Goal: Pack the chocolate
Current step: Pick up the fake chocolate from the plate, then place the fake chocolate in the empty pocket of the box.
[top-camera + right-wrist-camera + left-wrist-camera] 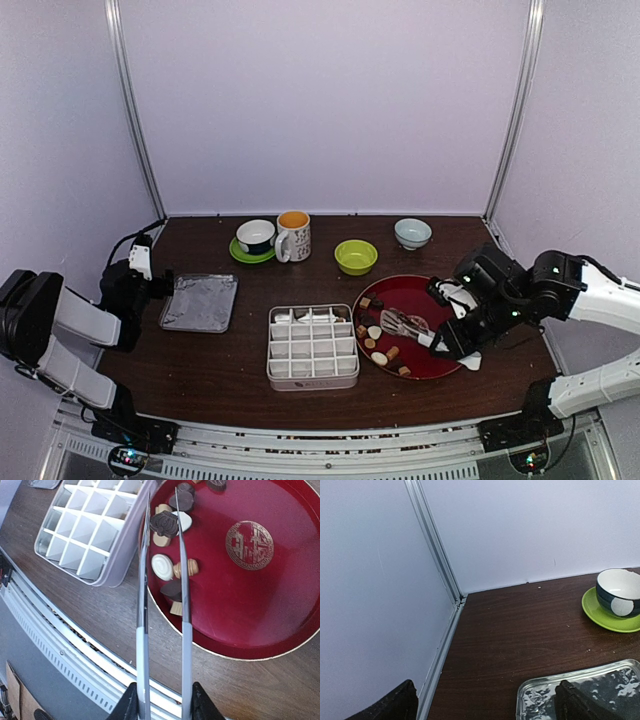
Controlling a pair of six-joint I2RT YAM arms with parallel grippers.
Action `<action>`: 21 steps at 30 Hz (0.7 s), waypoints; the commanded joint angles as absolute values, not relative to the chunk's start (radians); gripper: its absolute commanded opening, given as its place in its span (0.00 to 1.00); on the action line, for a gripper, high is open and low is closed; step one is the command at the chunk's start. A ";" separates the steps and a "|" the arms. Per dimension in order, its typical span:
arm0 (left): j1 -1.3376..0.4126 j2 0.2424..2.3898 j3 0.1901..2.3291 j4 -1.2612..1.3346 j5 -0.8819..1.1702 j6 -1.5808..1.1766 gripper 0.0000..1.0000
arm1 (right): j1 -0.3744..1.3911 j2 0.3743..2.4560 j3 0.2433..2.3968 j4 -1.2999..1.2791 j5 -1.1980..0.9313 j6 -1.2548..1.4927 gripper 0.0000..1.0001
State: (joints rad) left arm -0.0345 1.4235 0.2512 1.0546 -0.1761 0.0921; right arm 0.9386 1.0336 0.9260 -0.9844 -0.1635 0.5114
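Note:
Several pieces of chocolate [372, 338], brown, dark and cream, lie on the left side of a red plate [425, 300]. My right gripper [447, 341] is shut on metal tongs [400, 323], which reach out over the plate. In the right wrist view the gripper [164, 707] squeezes the tongs [186, 595], and a dark chocolate [164, 524] sits between the two arms near their tips, touching both. The white divided box [312, 346] stands left of the plate with nothing in its front cells. My left gripper [487, 705] hangs open at the far left, one finger over a foil tray [600, 685].
The foil tray [200, 302] lies left of the divided box [90, 525]. Along the back stand a cup on a green saucer [256, 238], a mug [293, 236], a green bowl [356, 256] and a pale blue bowl [412, 233]. The red plate [280, 595] lies near the table's front edge.

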 commanded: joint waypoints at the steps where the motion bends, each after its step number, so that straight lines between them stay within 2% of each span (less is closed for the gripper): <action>1: -0.026 1.425 0.267 1.118 -0.174 0.092 0.98 | 0.957 1.028 0.972 -0.846 -0.223 0.494 0.26; 6: -0.027 1.425 0.267 1.117 -0.175 0.091 0.98 | 0.982 1.099 0.997 -0.678 -0.273 0.518 0.25; 10: -0.027 1.425 0.267 1.117 -0.175 0.092 0.98 | 1.008 1.234 1.051 -0.573 -0.277 0.513 0.25; 21: -0.027 1.425 0.267 1.118 -0.175 0.092 0.98 | 1.070 1.554 1.223 -0.478 -0.222 0.472 0.24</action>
State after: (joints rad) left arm -0.0345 1.4235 0.2512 1.0546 -0.1761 0.0921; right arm 1.0527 1.5002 1.1580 -0.5491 -0.2565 0.4942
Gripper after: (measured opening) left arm 0.978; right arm 0.303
